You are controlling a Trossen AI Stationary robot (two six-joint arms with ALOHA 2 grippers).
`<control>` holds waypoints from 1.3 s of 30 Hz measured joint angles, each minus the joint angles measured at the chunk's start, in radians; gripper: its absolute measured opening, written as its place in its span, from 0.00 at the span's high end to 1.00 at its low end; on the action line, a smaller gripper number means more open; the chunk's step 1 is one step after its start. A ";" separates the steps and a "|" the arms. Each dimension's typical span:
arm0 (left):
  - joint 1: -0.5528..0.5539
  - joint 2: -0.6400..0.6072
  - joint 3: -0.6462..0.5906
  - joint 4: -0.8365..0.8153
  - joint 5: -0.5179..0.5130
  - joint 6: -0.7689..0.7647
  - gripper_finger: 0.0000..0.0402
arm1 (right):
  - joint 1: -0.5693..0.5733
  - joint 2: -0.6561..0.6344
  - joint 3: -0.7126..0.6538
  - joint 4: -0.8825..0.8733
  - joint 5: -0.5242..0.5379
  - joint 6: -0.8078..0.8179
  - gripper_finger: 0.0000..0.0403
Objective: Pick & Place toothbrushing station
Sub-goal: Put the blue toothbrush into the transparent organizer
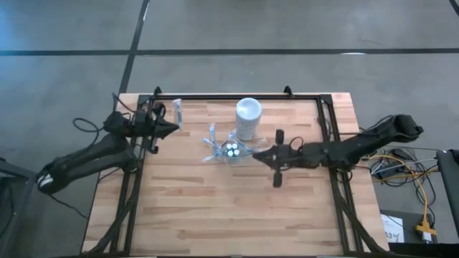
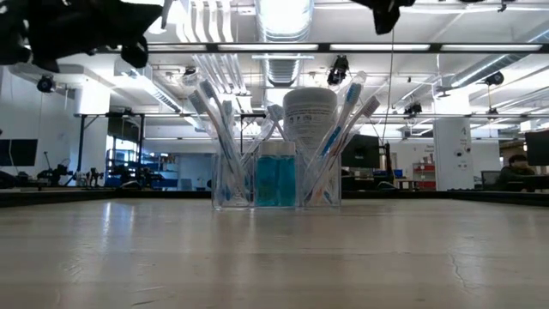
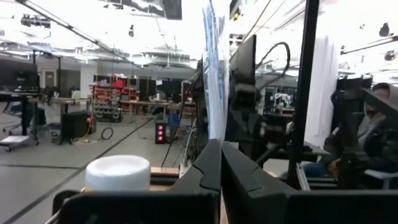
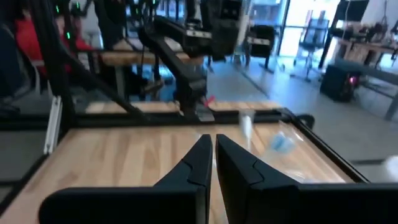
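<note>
Upright toothbrush in left gripper

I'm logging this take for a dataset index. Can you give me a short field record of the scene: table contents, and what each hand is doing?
surface: wooden table
holder: small clear holder mid-table, toothbrushes fanning out, teal tubes inside
canister: white canister just behind holder
left hand: shut on one toothbrush, raised near table's far-left corner
right hand: shut, empty, above the table just right of the holder
</note>
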 joint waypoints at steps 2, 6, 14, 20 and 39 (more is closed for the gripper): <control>-0.004 0.055 0.006 0.057 0.000 -0.010 1.00 | 0.018 0.056 -0.022 0.120 0.008 0.003 0.96; -0.031 0.150 0.035 0.072 0.000 0.032 1.00 | 0.060 0.201 -0.063 0.357 0.097 -0.064 0.96; -0.081 0.253 0.085 0.075 0.019 0.079 1.00 | 0.009 0.363 -0.096 0.564 0.211 -0.114 0.95; -0.101 0.269 0.114 0.076 0.014 0.069 1.00 | -0.059 0.360 -0.096 0.561 0.140 -0.084 0.84; -0.341 0.374 0.282 0.020 -0.142 0.243 1.00 | -0.321 0.334 0.185 0.507 -0.467 -0.016 0.36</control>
